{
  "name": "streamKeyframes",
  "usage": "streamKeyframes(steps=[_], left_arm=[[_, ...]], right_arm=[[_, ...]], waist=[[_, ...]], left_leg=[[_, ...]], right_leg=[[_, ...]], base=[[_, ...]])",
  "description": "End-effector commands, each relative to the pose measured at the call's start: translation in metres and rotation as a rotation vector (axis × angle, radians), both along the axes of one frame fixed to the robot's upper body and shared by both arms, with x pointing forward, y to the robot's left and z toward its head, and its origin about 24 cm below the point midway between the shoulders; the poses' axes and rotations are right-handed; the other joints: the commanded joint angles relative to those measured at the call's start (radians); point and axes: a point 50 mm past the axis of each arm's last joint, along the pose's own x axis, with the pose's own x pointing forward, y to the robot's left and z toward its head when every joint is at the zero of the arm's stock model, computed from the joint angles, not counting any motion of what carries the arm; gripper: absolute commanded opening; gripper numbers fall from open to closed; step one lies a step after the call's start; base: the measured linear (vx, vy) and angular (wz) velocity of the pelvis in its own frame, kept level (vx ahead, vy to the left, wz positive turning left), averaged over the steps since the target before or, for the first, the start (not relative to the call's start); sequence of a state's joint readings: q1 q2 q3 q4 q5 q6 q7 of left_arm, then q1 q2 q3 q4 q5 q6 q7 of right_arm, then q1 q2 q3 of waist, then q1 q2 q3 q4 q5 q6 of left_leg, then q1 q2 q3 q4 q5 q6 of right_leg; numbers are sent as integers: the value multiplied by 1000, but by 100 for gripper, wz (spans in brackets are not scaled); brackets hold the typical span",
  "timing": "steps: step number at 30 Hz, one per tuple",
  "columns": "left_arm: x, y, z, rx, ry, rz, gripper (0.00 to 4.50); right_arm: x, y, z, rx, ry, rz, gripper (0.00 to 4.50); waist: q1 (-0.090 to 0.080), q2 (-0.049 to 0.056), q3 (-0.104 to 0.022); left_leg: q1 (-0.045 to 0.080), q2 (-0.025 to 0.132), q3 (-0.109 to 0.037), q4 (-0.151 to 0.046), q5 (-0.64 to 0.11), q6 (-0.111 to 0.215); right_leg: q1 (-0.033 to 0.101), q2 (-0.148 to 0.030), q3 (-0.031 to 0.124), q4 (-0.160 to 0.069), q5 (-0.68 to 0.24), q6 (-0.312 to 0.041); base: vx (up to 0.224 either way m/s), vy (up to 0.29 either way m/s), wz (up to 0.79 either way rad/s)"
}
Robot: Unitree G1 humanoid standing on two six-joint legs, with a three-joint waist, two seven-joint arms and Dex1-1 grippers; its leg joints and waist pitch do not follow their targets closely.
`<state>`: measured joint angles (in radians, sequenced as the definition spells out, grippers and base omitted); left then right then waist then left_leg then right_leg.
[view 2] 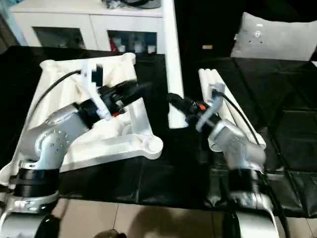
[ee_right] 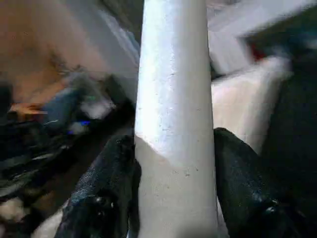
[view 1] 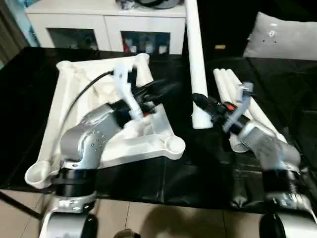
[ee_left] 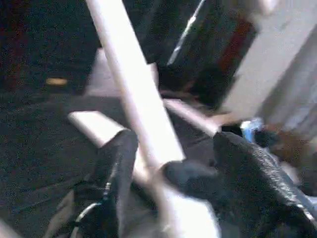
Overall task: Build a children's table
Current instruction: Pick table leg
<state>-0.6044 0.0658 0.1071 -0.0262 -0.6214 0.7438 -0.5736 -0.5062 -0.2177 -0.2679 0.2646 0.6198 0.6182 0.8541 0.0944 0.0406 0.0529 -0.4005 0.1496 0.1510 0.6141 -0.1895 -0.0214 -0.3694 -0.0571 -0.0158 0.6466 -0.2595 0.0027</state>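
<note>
The white tabletop (view 1: 74, 99) lies underside up on the black table, with a round corner socket (view 1: 174, 145) at its near right corner. One white leg (view 1: 195, 59) stands nearly upright just right of the tabletop, its lower end in the air above the black surface. My right gripper (view 1: 199, 101) is shut on this leg near its lower end, a finger on each side (ee_right: 111, 168). My left gripper (view 1: 166, 89) hovers over the tabletop's right part, pointing at the leg, open and apart from it. Its fingers (ee_left: 116, 163) hold nothing.
More white legs (view 1: 230, 84) lie side by side on the table behind my right forearm. A white cabinet (view 1: 99, 25) with glass doors stands at the back, a grey pillow (view 1: 282, 37) at the back right. The table's front edge (view 1: 163, 201) runs close to me.
</note>
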Motion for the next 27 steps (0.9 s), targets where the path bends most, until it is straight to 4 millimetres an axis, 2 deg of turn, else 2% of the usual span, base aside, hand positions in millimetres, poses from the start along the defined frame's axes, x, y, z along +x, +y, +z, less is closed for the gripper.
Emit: streamKeyframes(steps=[1,2,5,6,7,9,11,13,14,17,18,21,24,27], left_arm=[[0,-3,8,-38,4,-19,310],[0,-8,15,-88,6,-44,313],[-1,-12,21,-125,13,-73,313],[-2,-14,23,-135,15,-92,313],[-3,-14,23,-137,16,-95,313],[-4,-17,24,-124,10,-107,313],[-4,-18,25,-115,5,-108,313],[-3,-18,25,-103,-6,-104,313],[-3,-18,25,-91,-13,-99,294],[1,-16,22,-44,-42,-47,276],[2,-16,22,-37,-45,-37,273],[3,-17,16,46,-84,1,229],[1,-19,14,100,-151,6,224],[1,-20,14,130,-213,34,200]], right_arm=[[-5,3,15,48,-71,59,191],[-13,5,19,80,-94,106,191],[-21,7,20,92,-111,145,191],[-24,8,20,91,-116,163,191],[-25,8,19,91,-116,166,191],[-30,12,20,106,-119,200,191],[-32,13,20,109,-121,211,191],[-32,15,20,93,-121,214,191],[-32,17,19,80,-130,205,191],[-30,23,17,24,-150,179,191],[-30,24,16,12,-155,170,191],[-28,34,11,-46,-167,147,191],[-24,36,9,-69,-175,108,191],[-20,38,7,-104,-190,63,190]], waist=[[5,-2,-73],[3,-9,-71],[9,-7,-68],[9,-11,-69],[10,-10,-68],[9,-14,-67],[12,-14,-65],[13,-12,-66],[14,-11,-67],[15,-4,-66],[14,-5,-66],[14,4,-67],[15,2,-67],[12,-1,-67]], left_leg=[[24,68,-17,-55,-15,107],[24,68,-16,-59,-31,102],[23,68,-17,-60,-41,90],[23,68,-16,-61,-40,88],[24,68,-17,-62,-45,84],[22,66,-17,-63,-47,79],[22,66,-18,-65,-52,72],[22,67,-19,-66,-47,66],[21,66,-20,-65,-41,65],[21,68,-22,-67,-49,56],[21,68,-21,-68,-52,53],[23,68,-23,-69,-60,34],[23,69,-24,-71,-67,29],[22,71,-23,-72,-71,23]], right_leg=[[48,-79,27,-58,223,-330],[48,-79,27,-63,189,-322],[47,-83,30,-68,138,-302],[46,-81,29,-69,134,-299],[44,-82,30,-70,117,-292],[45,-82,30,-73,96,-285],[43,-83,30,-77,68,-268],[42,-83,30,-76,69,-259],[42,-83,30,-75,78,-256],[40,-84,30,-76,79,-243],[39,-83,30,-78,79,-239],[37,-82,30,-75,102,-233],[38,-83,31,-76,104,-222],[38,-84,32,-75,118,-224]], base=[[0,0,0],[0,0,0],[0,0,0],[0,0,0],[0,0,0],[0,0,0],[0,0,0],[0,0,0],[0,0,0],[0,0,0],[0,0,0],[0,0,0],[0,0,0],[0,0,0]])
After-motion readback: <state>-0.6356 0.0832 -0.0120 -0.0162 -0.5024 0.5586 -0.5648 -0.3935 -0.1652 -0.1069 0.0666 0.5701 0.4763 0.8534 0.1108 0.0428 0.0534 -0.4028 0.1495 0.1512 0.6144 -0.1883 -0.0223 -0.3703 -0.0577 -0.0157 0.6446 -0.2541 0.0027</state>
